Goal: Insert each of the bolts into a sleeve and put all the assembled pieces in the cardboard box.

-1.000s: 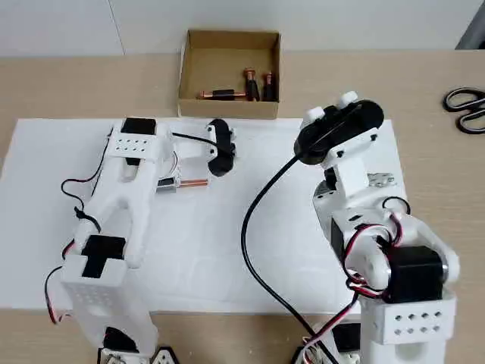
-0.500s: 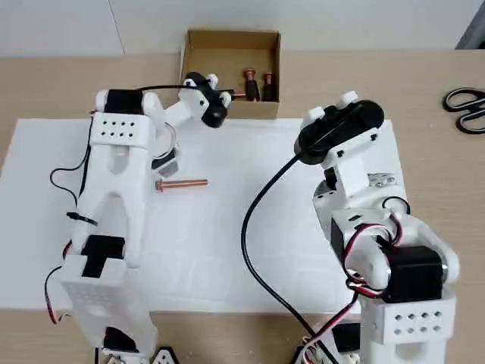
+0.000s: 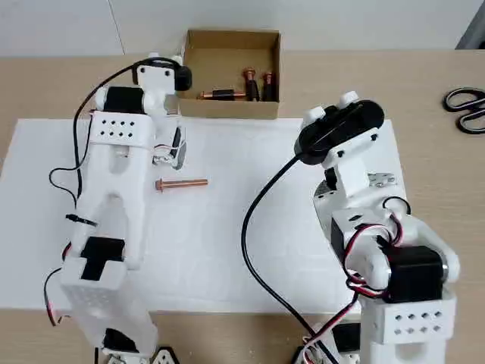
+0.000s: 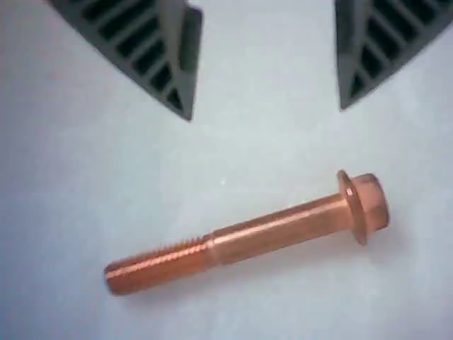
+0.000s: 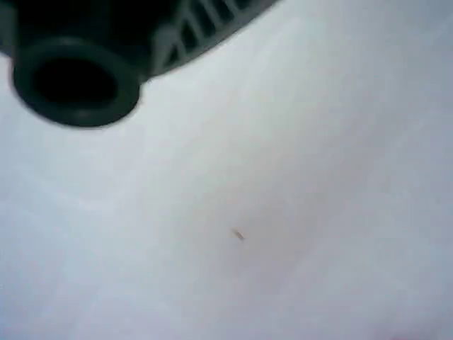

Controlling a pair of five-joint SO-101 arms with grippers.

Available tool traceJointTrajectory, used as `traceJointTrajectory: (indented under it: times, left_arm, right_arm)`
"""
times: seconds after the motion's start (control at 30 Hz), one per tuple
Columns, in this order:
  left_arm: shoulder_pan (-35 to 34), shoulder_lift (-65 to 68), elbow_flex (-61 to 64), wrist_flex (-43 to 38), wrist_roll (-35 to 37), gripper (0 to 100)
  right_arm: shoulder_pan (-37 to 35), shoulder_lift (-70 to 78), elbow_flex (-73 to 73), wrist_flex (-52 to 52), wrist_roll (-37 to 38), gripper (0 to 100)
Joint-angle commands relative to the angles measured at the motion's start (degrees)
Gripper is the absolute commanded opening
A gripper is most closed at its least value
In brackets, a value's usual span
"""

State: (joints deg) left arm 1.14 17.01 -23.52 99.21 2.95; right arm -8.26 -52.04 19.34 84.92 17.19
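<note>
Left arm's wrist has swung up and back over the last sec, from low over the sheet to beside the cardboard box (image 3: 227, 108). The bolt (image 3: 182, 183), half hidden under it before, now lies fully in the open. The bolt itself hasn't shifted, and neither has the right arm.

From where I stand the bolt lies flat on the white sheet (image 3: 227, 250). Its long axis runs side to side across the table (image 3: 432, 174), approx. parallel to the box's near wall. The flanged head points to the left arm's side and the threaded tip toward the right arm.

The left gripper (image 4: 265, 113) hangs over the bolt w/ jaws spread wide and nothing between them. In its wrist view the bolt lies just past the fingertips, not touching.

The right gripper (image 5: 134, 42) is closed on a black sleeve (image 5: 74, 113), which sits tight against a ribbed finger. The sleeve is seen end-on, open bore facing the wrist cam, w/ the sheet behind it.

The box sits at the sheet's far edge, well apart from the bolt, w/ three assembled pieces (image 3: 222, 95) inside. One lies side to side, and the other two point roughly front to back w/ their copper heads away from the arms. Scissors (image 3: 466, 106) lie on the bare table far off to the right (nowhere near the work).
</note>
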Motion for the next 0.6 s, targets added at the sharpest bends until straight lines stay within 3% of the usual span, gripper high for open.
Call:
traceJointTrajectory:
  times: [0.0, 0.23, 0.57]
  left_arm:
    - [0.26, -8.7, -2.24, 1.05, 8.44, 13]
    - [0.0, -14.77, 0.04, 0.97, 24.88, 13]
    - [0.7, -1.93, 7.78, -1.32, 38.42, 13]
  right_arm:
    - [0.48, -1.19, -0.53, -0.22, -0.53, 0.4]
    - [0.31, -1.19, -0.53, -0.31, -0.53, 0.4]
    - [0.31, -1.19, -0.53, -0.4, -0.53, 0.4]
